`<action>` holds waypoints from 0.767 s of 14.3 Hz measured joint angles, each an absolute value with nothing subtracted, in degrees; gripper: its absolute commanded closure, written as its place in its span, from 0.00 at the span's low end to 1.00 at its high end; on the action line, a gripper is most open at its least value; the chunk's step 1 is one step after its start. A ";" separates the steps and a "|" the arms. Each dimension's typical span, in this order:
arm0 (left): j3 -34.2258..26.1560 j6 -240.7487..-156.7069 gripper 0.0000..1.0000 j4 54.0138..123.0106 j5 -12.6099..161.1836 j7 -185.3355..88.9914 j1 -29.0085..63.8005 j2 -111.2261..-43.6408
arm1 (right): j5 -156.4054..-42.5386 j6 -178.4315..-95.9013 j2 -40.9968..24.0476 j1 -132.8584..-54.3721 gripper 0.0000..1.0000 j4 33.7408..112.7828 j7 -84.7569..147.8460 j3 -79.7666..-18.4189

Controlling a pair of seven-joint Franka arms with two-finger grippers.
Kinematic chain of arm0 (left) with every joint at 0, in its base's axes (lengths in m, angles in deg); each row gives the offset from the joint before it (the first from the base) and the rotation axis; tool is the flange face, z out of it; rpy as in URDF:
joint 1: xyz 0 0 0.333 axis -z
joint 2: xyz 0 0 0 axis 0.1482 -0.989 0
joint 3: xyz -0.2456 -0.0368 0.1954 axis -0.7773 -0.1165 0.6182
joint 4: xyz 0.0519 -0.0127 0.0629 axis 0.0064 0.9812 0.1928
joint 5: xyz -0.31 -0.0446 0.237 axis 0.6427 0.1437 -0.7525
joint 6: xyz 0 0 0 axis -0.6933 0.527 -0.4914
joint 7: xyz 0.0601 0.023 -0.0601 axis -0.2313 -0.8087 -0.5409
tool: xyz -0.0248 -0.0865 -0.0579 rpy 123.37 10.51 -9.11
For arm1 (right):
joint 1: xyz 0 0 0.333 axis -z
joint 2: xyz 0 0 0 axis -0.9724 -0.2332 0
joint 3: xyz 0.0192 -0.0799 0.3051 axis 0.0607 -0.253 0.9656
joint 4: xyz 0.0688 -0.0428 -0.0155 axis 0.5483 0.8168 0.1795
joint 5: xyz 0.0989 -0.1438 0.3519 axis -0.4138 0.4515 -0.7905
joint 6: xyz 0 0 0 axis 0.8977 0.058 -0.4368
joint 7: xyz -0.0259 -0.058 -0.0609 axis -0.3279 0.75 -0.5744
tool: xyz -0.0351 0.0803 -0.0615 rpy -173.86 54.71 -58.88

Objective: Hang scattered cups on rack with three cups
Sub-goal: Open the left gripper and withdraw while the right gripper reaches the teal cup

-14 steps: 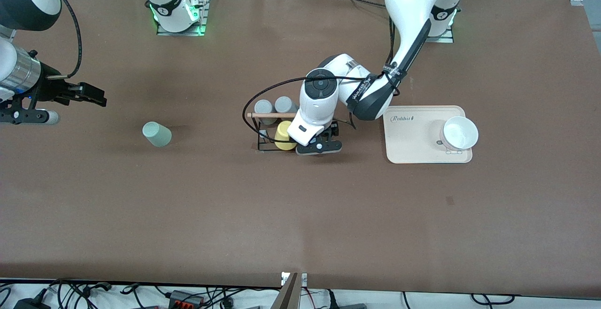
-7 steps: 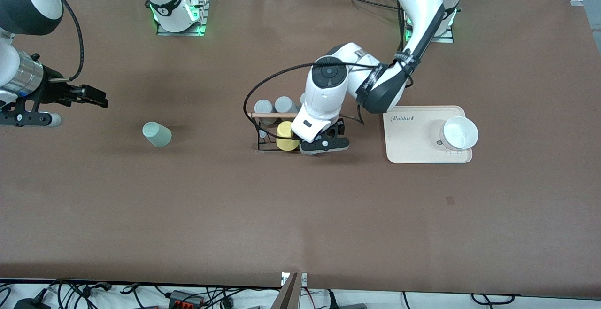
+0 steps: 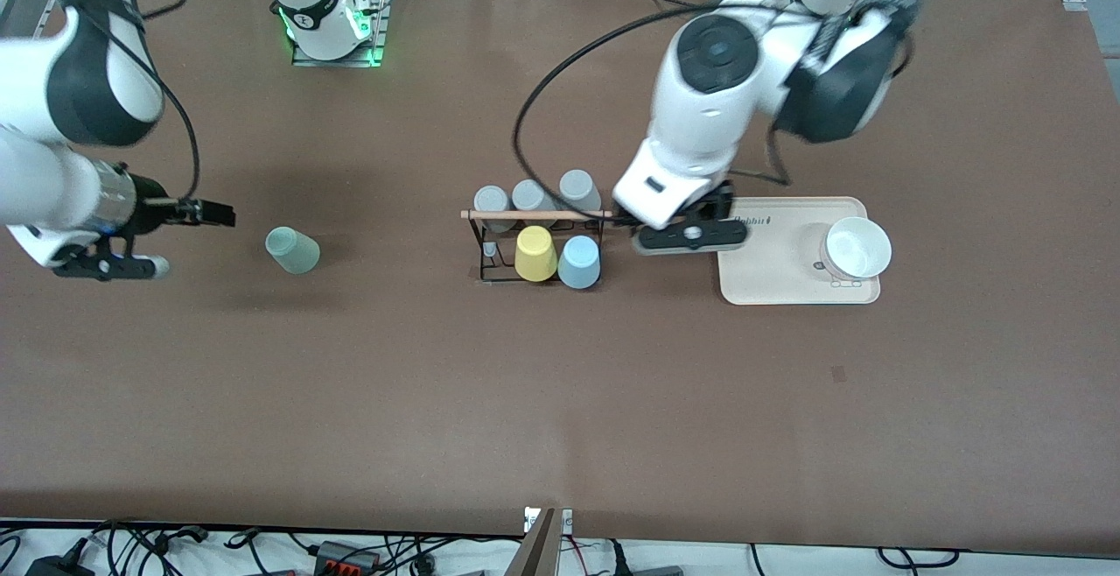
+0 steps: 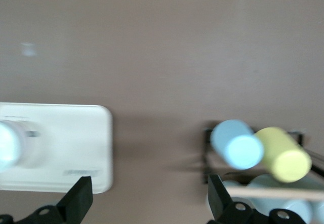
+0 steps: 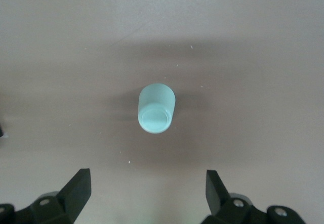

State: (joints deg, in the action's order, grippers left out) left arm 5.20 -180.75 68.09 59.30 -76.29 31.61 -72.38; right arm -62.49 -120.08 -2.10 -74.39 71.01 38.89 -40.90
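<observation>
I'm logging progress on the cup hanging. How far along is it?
Done: the light blue cup sits on the rack beside the yellow cup. In hand: nothing; the left gripper is open between the rack and the tray, and the right gripper is open beside the mint-green cup. Left: that cup lies on the table, toward the right arm's end, yet to be hung.

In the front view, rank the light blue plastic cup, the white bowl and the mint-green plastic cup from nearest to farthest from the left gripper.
Left gripper, open, hangs over the beige tray's edge.
1. Light blue plastic cup, on the black wire rack, beside the yellow cup.
2. White bowl, on the beige tray, toward the left arm's end.
3. Mint-green plastic cup, on the table toward the right arm's end.
</observation>
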 measured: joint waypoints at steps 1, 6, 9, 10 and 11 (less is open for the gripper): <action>5.24 -177.91 0.00 68.10 59.30 -72.07 29.40 -70.56 | -62.50 -121.99 -4.07 -74.44 0.00 71.29 38.89 -40.85; 5.33 -167.96 0.00 68.60 59.61 -52.60 17.88 -65.42 | -62.51 -130.47 -7.33 -74.46 0.00 77.80 38.89 -40.74; 5.32 -166.94 0.00 70.88 64.57 -45.86 10.71 -63.15 | -62.51 -134.93 -7.11 -74.52 0.00 82.51 38.89 -40.65; 5.34 -167.17 0.00 71.68 65.57 -44.07 8.48 -62.51 | -62.51 -136.33 -7.05 -74.52 0.00 83.85 38.89 -40.64; 5.38 -168.23 0.00 72.69 66.13 -42.92 6.76 -61.80 | -62.52 -137.85 -6.99 -74.51 0.00 85.11 38.89 -40.65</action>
